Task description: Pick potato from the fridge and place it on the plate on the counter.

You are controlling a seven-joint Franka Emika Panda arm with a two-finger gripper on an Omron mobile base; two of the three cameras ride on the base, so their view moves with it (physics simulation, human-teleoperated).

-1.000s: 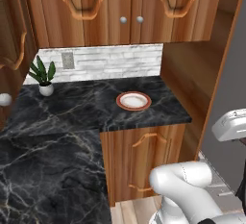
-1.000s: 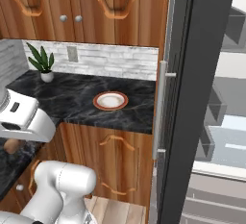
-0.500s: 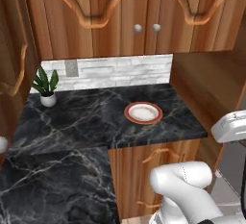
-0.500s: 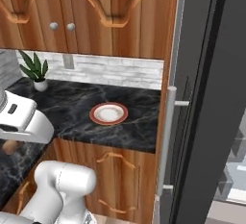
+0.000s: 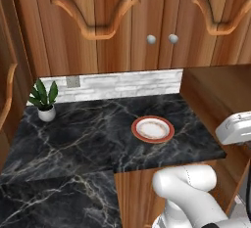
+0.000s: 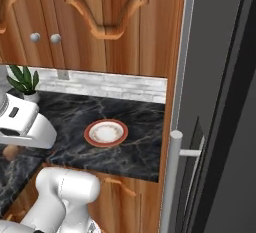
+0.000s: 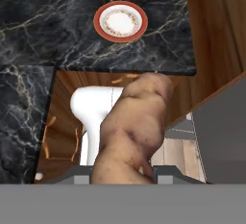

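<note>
1. Left base view, far left: a plant [image 5: 43,100] in a white pot stands at the back of the table [image 5: 73,139], close to the pale stone backsplash [image 5: 117,84]. It is well apart from the plate.
2. Middle: the plate [image 5: 152,129] lies flat on the black marble, toward the table's right front corner. Its white centre is bare.
3. Above: wooden cupboards [image 5: 122,21] with carved handles and two round knobs [image 5: 160,39].
4. Right edge: part of the white arm [image 5: 237,128] juts in at plate height, with a thick white link [image 5: 188,188] below it, in front of the table's edge.
5. Right base view, left: the plant [image 6: 24,81] is at the back. The arm's white head [image 6: 22,124] hangs over the table's left part, and a brown bit of the potato [image 6: 10,152] peeks out beneath it.
6. Middle: the plate [image 6: 105,132] sits just right of that head, apart from it.
7. Right: the fridge [image 6: 220,102] stands tall and grey, its silver bar handle [image 6: 170,182] in front.
8. Hand view: the potato [image 7: 132,131] is large in the foreground, rising from between the tips of the claw [image 7: 122,172], which pinches it.
9. The plate [image 7: 120,21] lies well beyond the potato, on the table [image 7: 48,21]. The potato is in front of the table's edge, over the cabinet front and floor.
</note>
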